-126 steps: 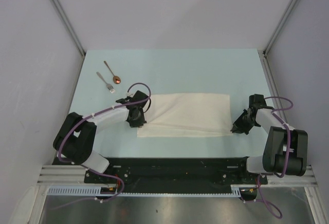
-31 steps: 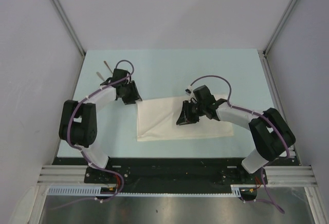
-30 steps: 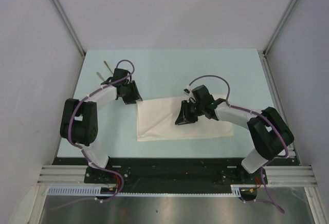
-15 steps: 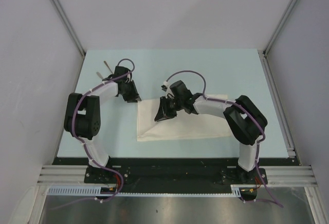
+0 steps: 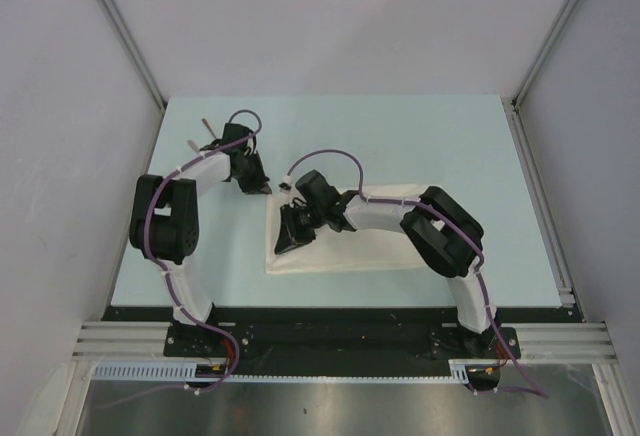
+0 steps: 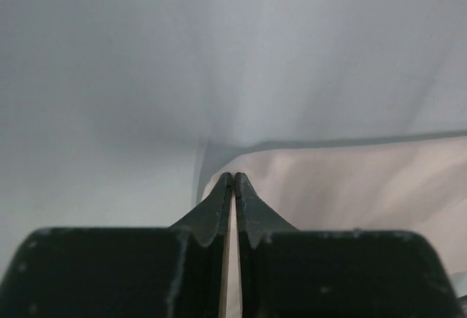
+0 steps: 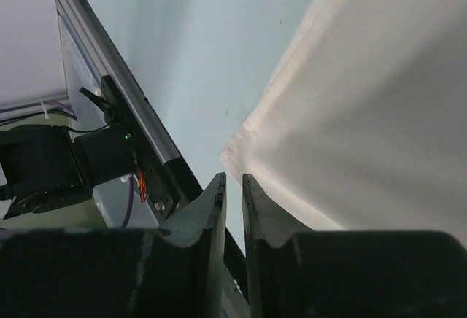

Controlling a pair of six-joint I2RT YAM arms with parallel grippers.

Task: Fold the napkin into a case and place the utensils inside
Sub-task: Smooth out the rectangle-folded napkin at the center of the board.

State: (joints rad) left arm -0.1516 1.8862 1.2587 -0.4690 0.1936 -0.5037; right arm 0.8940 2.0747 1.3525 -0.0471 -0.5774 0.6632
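- Top view: left gripper [image 5: 256,182] pinches the napkin [image 5: 380,252] at its far-left corner on the pale blue table [image 5: 400,136], right gripper [image 5: 290,238] over its left end, utensils [image 5: 206,124] mostly hidden behind the left arm [image 5: 200,168], grey walls [image 5: 330,26] around
- Left wrist: jaws clamped on the napkin; a hard tug risks skewing the fold
- Right wrist: jaws a slit apart, grip unclear; any layer held may slip

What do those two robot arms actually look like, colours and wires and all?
The left arm and right arm match: chunky black joints linked by white tube sections, with a thin purple cable looping along each. Each ends in a black tool, the left tool and right tool alike; their fingers are flat, dark, scuffed wedges tapering to points.
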